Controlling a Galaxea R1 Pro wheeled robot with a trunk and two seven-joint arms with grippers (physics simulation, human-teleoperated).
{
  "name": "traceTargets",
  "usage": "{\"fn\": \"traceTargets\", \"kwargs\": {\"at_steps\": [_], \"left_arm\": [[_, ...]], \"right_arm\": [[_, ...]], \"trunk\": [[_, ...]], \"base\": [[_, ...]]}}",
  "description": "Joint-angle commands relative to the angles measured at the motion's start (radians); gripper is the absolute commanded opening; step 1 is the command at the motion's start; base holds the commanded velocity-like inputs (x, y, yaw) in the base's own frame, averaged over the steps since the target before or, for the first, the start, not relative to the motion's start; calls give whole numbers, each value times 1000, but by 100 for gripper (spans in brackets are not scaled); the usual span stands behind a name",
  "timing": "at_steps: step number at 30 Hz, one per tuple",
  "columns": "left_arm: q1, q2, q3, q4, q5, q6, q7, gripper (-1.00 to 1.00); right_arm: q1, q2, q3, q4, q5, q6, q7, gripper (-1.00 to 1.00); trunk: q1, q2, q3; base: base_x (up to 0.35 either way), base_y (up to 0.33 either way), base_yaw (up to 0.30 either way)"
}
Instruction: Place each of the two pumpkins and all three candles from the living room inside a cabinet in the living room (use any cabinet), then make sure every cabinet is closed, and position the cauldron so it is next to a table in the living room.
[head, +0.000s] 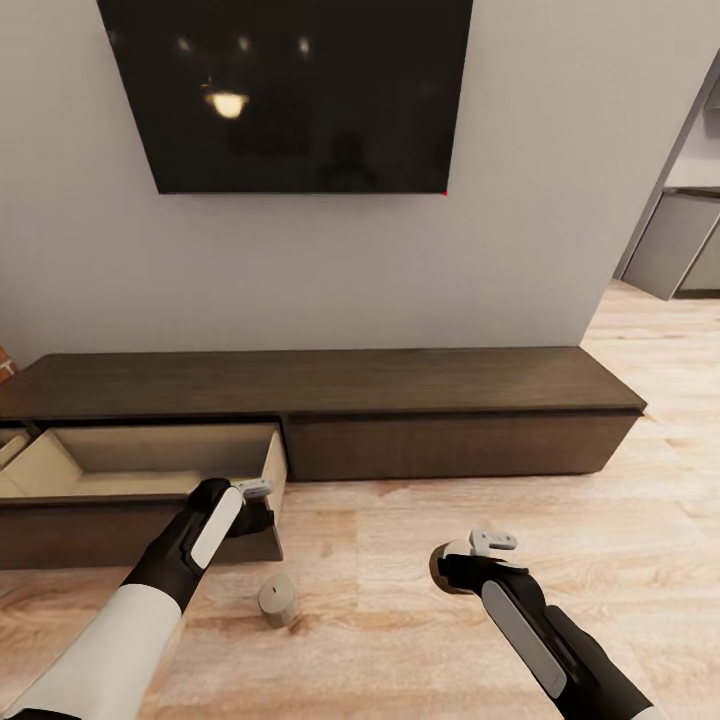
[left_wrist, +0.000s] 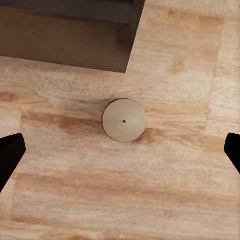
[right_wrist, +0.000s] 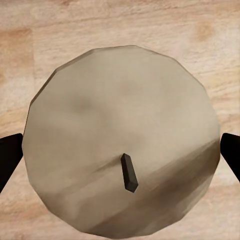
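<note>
**One candle on the floor by the open drawer, one between the right gripper's fingers**

A long, low dark wood cabinet (head: 330, 400) runs along the grey wall under a wall-hung black TV (head: 290, 90). At its left end one drawer (head: 150, 470) is pulled out, showing a pale beige inside. Light wood plank floor (head: 400, 560) spreads in front of it.

The left arm reaches forward, with the left gripper (head: 252, 508) hanging near the drawer's front right corner. In the left wrist view its two dark fingertips (left_wrist: 10, 155) sit far apart at the edges of the picture, spread wide, holding nothing. Straight below it a tan candle (head: 277, 600) (left_wrist: 124, 120) stands upright on the floor, just in front of the drawer.

The right gripper (head: 462, 572) is low over the floor, well to the right of the drawer. A second candle (right_wrist: 120, 140) sits between its fingers (right_wrist: 9, 160), its dark wick showing. The fingers stand beside the candle's sides; whether they press on it I cannot tell.
</note>
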Motion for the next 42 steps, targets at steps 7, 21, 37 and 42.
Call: {"fn": "traceTargets", "kwargs": {"at_steps": [7,21,37,42], "left_arm": [[-1,1,-3,3,10,0,7,100],[-1,3,-3,12,10,-4,-30,100],[-1,3,-4,12,9,-28,-48,100],[-1,3,-4,13,7,-46,-54,100]], "right_arm": [[-1,-2,2,-2,-9,0,-8,-100],[-1,-3,1,0,-9,0,-8,-100],[-1,-3,-1,0,-9,0,-4,-100],[-1,-3,-1,0,-9,0,-3,-100]], "trunk": [[27,-50,-23],[80,-148,-67],[118,-213,-122],[120,-214,-141]], "base": [[0,0,0],[0,0,0],[0,0,0],[0,0,0]]}}
